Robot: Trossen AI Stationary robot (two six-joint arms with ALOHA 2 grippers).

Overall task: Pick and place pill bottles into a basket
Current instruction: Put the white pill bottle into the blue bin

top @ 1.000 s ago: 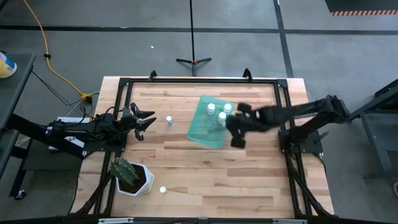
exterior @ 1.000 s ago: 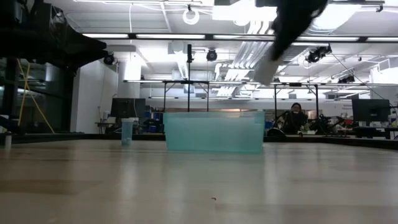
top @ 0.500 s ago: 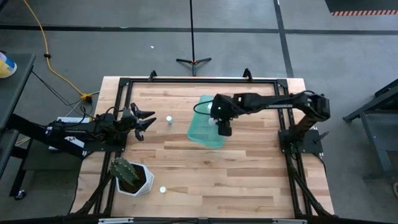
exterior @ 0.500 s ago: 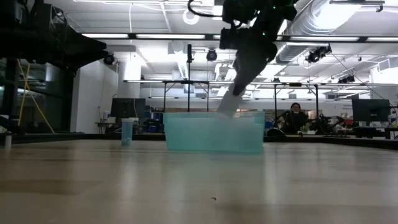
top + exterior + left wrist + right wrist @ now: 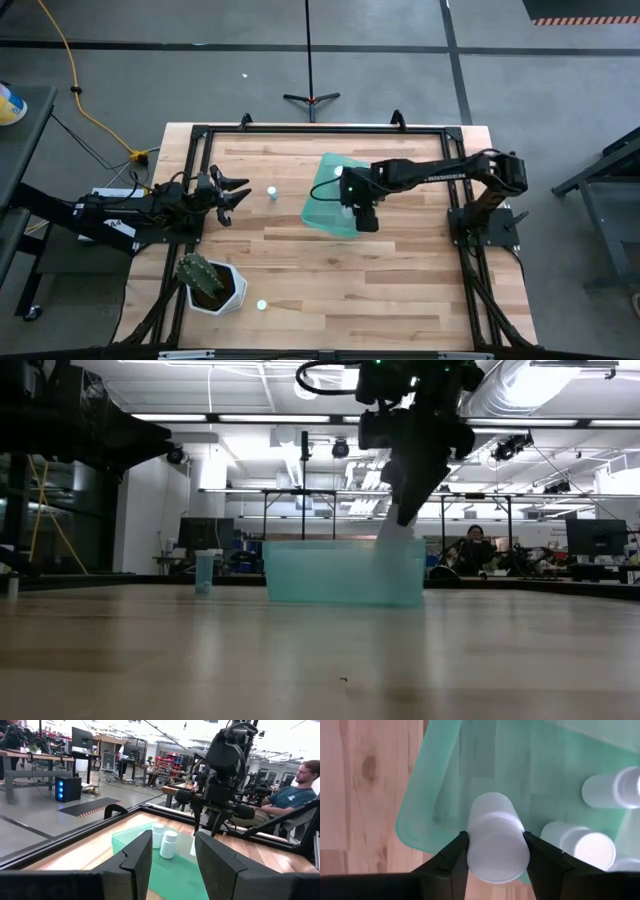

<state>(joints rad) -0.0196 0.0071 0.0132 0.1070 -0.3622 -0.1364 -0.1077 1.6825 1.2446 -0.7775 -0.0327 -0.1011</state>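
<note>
Your right tool (image 5: pixel 495 851) is clamped on a pill bottle (image 5: pixel 496 841), one dark finger on each side of the white cylinder, and it hangs over the basket (image 5: pixel 325 205). In the right wrist view you see the bottle held above the basket's floor, close to one rounded corner.

The basket, a translucent teal tray, sits on the table (image 5: pixel 300 270) a little toward the far edge and slightly right of the middle, turned at an angle to the table's sides. Two more bottles (image 5: pixel 168 844) stand upright on its floor, close together; the right wrist view shows their caps beside the held one, with the rim of a further one at the picture's border.

Outside the basket you have a loose bottle (image 5: pixel 271 192) standing between the basket and the left tool, and another one (image 5: pixel 261 305) near the front edge, just beside the white cactus pot (image 5: pixel 212 285) at the front left corner.

Your left tool (image 5: pixel 234 194) rests by the left edge, fingers spread apart and holding nothing, pointing toward the basket.

A person (image 5: pixel 292 795) sits beyond the table.
</note>
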